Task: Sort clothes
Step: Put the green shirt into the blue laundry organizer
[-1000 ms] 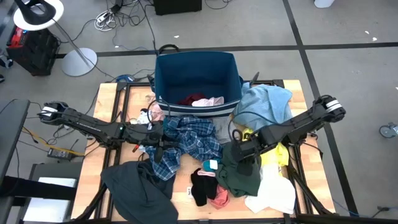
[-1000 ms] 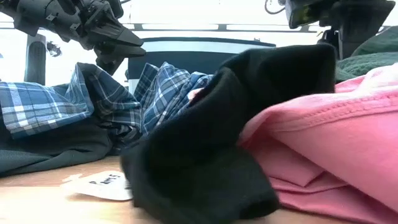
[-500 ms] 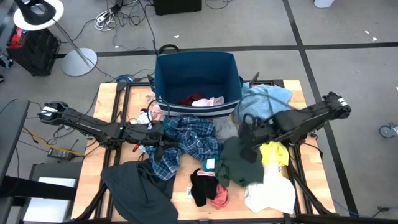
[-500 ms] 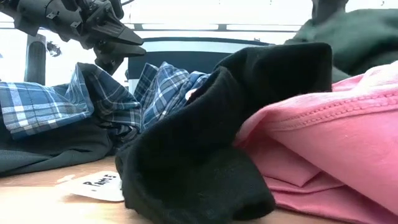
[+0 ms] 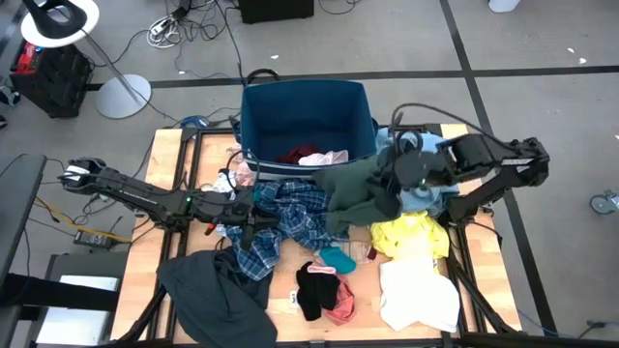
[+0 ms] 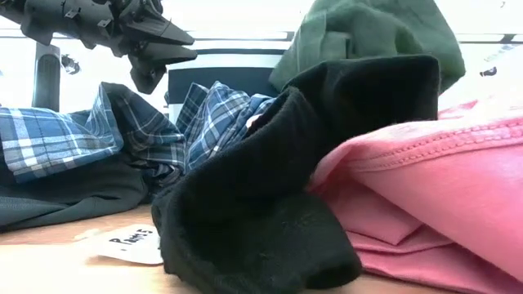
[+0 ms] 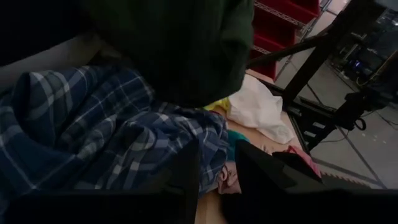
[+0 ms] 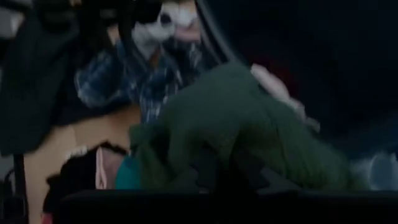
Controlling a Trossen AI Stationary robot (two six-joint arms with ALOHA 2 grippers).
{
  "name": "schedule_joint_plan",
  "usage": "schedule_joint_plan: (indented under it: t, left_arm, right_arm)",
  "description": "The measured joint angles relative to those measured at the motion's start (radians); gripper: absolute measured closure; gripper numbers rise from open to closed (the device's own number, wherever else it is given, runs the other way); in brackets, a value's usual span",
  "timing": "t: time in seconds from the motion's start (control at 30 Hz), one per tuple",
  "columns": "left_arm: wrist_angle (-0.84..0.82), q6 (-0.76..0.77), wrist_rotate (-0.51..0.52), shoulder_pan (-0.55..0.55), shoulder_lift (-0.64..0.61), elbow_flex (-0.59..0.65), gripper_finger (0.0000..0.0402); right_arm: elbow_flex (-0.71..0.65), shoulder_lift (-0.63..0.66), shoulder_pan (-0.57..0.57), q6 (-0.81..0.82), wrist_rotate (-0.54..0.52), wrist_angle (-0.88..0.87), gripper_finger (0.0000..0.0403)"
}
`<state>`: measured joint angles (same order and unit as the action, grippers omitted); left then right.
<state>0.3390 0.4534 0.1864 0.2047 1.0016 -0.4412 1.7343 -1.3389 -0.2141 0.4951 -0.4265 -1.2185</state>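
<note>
The right gripper [image 5: 398, 176] is clamped on the dark green garment [image 5: 356, 190], a thick knit-looking piece that hangs off it in a lumpy bunch, lifted above the table just in front of the navy fabric bin [image 5: 308, 121]. From the low view it dangles as a rounded fold [image 6: 372, 37] above the other clothes.

The left gripper [image 5: 242, 217] sits over the blue plaid shirt [image 5: 290, 217], fingers parted a bit and nothing pinched between them. That shirt is a crumpled woven flannel, spread out at the table's middle.

Everything else lies loose on the wooden table [image 5: 169, 164]: a floppy dark grey garment [image 5: 213, 285] near the front left corner, a crinkled yellow piece [image 5: 411, 235] with a flat white one [image 5: 421, 295] in front of it, a soft black item [image 5: 311, 288] touching a ribbed-edge pink one [image 5: 341, 306], and light blue cloth [image 5: 426, 150] under the right arm. Maroon and pale pink fabric [image 5: 311, 156] sit inside the bin.
</note>
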Motion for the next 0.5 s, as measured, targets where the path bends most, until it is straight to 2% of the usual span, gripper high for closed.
schedule_joint_plan:
  t: [0.27,0.5]
  left_arm:
    - [0.092,-0.052,0.014,0.000,0.000,0.000,0.0296]
    - [0.092,-0.082,0.015,-0.015,0.000,0.000,0.0296]
  right_arm:
    - [0.018,-0.001,0.153,-0.190,0.101,0.219,0.0391]
    - [0.018,-0.001,0.286,-0.343,0.183,0.492,0.0391]
